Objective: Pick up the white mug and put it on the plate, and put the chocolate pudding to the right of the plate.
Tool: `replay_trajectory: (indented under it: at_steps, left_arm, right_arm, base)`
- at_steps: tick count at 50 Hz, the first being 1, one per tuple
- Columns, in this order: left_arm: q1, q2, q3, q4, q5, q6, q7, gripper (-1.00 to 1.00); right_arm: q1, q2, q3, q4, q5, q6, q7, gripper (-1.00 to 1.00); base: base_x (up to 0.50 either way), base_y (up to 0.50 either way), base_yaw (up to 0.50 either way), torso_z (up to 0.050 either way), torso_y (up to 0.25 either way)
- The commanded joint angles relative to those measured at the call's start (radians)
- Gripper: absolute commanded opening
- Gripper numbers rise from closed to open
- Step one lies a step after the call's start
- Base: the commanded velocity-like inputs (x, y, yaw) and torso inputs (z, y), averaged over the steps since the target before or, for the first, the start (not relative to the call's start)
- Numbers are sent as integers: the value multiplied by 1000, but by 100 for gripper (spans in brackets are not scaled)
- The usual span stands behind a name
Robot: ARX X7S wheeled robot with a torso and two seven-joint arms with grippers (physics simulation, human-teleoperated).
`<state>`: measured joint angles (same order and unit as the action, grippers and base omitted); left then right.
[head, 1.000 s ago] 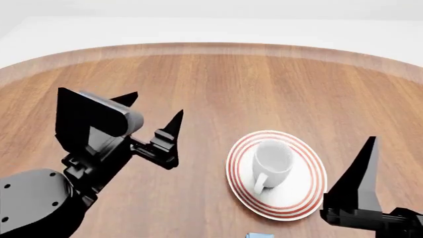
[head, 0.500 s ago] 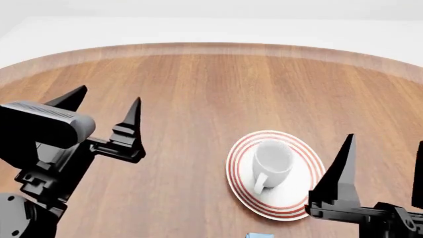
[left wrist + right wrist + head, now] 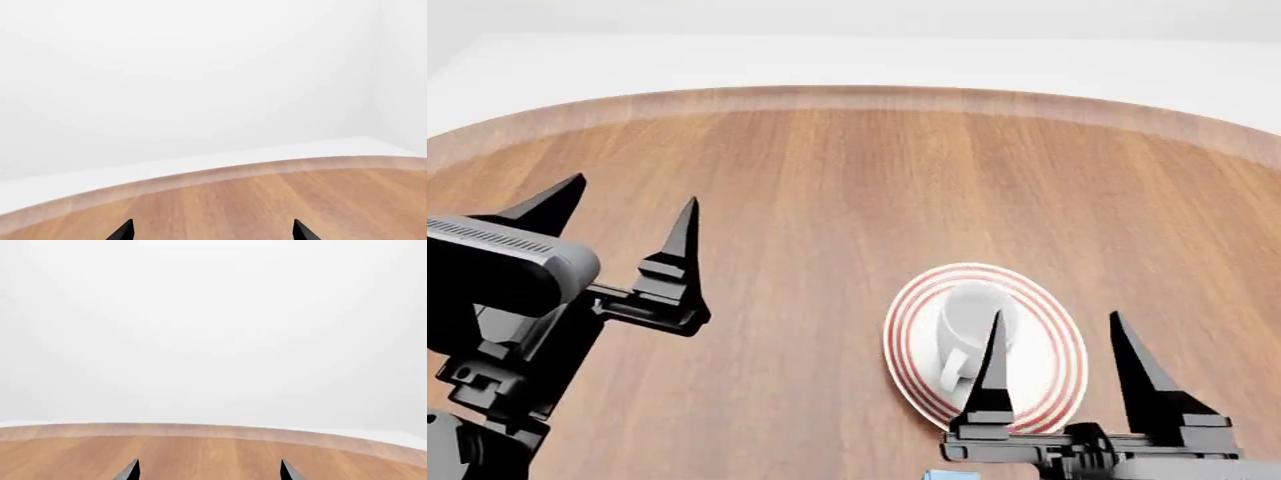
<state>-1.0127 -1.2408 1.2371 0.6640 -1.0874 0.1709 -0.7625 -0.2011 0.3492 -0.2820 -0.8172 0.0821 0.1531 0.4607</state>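
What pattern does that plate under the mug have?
The plate is white with concentric red rings around its rim, under a plain white mug. The head view shows it best.

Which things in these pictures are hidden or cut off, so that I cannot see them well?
- Chocolate pudding: head view, only a blue corner shows; the bottom edge cuts it.
- White mug on the plate: head view, the right end effector covers part of it.
- Both wrist views: only fingertips and bare table; mug, plate and pudding out of frame.

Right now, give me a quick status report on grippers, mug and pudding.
Left gripper open, empty. Right gripper open, empty, in front of the plate. White mug on the plate. Chocolate pudding barely visible at the frame's bottom edge, not yet placed.
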Motion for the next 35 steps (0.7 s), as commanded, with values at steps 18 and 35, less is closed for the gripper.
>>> replay_trajectory:
  at_steps: [18, 35]
  left_arm:
    - [28, 41, -6, -1, 42, -2, 32, 100]
    - [53, 40, 1, -19, 44, 15, 39, 100]
  right_arm:
    - [-59, -62, -181, -229, -84, 365, -20, 100]
    - [408, 317, -522, -228, 591, 393, 842, 100]
  base:
    - [0, 0, 0, 0, 0]
    - [0, 0, 0, 0, 0]
